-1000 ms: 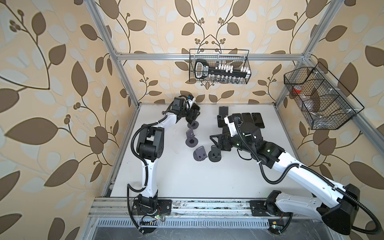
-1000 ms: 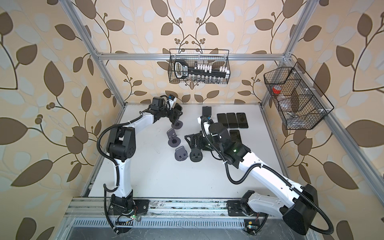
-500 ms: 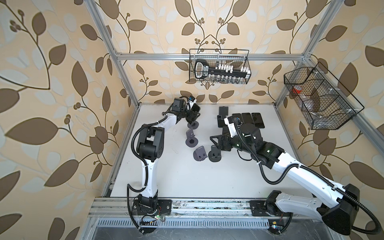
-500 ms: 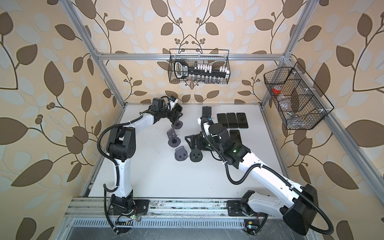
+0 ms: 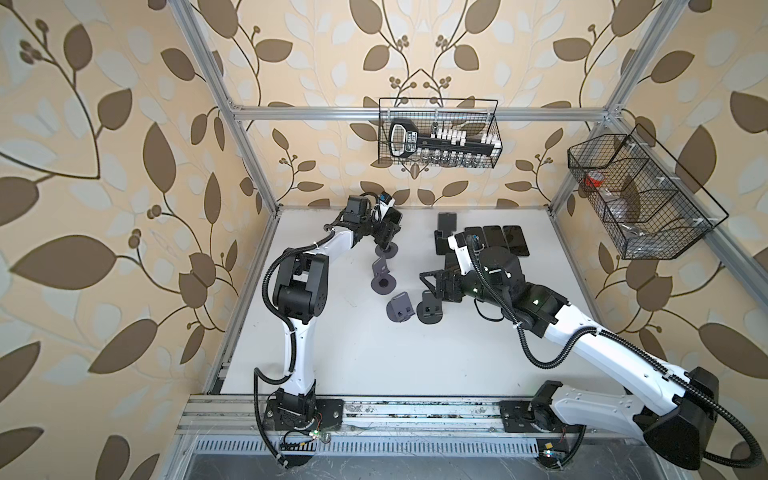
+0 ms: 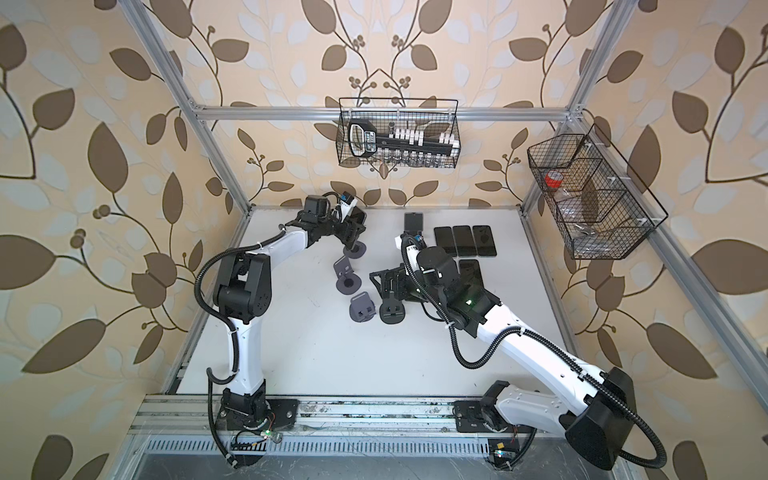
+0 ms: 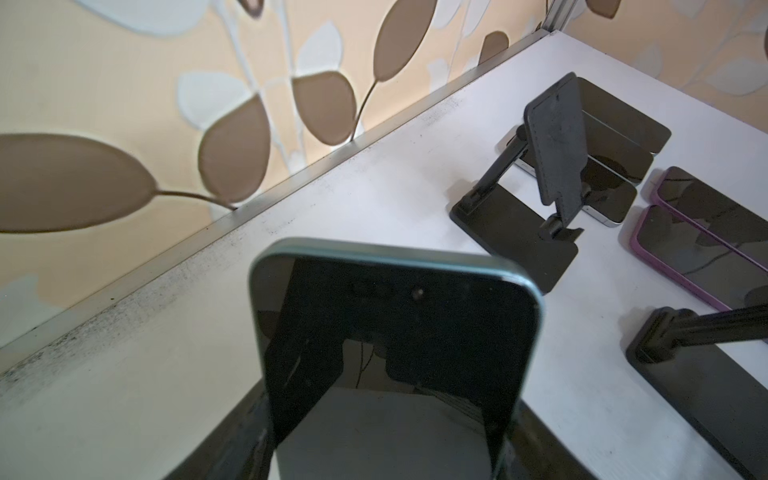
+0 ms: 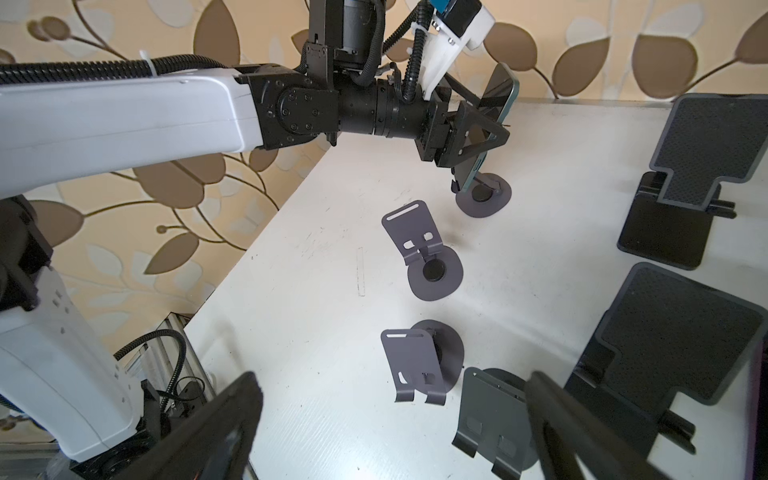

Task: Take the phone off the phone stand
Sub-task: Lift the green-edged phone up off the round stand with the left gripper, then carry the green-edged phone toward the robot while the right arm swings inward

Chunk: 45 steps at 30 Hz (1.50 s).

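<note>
The phone [image 7: 395,332], with a dark screen and a teal rim, stands tilted at the back left of the table, over the round base of a grey phone stand [image 8: 484,195]. My left gripper [image 8: 473,137] is shut on the phone's sides. Both top views show this gripper [image 5: 386,232] [image 6: 351,230] above the stand base [image 5: 386,250]. I cannot tell whether the phone's lower end touches the stand. My right gripper [image 8: 392,386] hangs open and empty over the table's middle [image 5: 432,282].
Three more grey round-based stands [image 5: 382,278] [image 5: 401,309] [image 5: 430,309] sit mid-table below the right gripper. Black folding stands [image 8: 685,174] and several phones lying flat [image 5: 503,239] fill the back right. Wire baskets hang on the back wall [image 5: 438,137] and the right wall [image 5: 640,199].
The left gripper's jaws have closed onto the phone. Neither arm has visibly shifted, and the right gripper stays open.
</note>
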### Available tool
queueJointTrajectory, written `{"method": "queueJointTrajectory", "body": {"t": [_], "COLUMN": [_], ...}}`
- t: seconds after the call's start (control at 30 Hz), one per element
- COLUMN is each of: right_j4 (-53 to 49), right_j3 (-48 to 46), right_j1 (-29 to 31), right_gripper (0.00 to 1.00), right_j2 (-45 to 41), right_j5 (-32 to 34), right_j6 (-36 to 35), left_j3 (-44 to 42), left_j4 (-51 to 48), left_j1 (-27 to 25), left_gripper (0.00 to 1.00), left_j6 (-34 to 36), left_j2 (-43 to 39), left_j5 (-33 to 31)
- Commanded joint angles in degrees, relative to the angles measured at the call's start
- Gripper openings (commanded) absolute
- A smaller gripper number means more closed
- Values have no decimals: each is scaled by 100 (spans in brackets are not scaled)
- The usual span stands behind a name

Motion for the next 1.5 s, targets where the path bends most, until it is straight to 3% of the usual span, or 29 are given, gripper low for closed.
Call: {"method": "queueJointTrajectory", "body": {"t": [0.0,0.3,0.83,1.07,1.47], "right_j4": [7,7,29,72,230], "right_j3": [1,22,11,-21,215], "right_j1": [-19,-20,-23,-19,-27], "right_gripper": [100,100,100,100,100], "right_j2": [42,67,27,44,314], "right_j5": [-30,-85,-124,-149,-305], "right_j6": [-32,11,71,125,151], "left_j3": [-34,-124,-193,-189,-609], "left_j4": [287,371,796,816,779], "left_j1": [-69,-61,-61,-61,-61], "left_gripper": [67,58,58,54,48], "left_j6": [120,155,-219,-414,-715], "left_j2": [-428,-608,-909,-1019,-1752], "left_j5": [244,244,257,376,61]}}
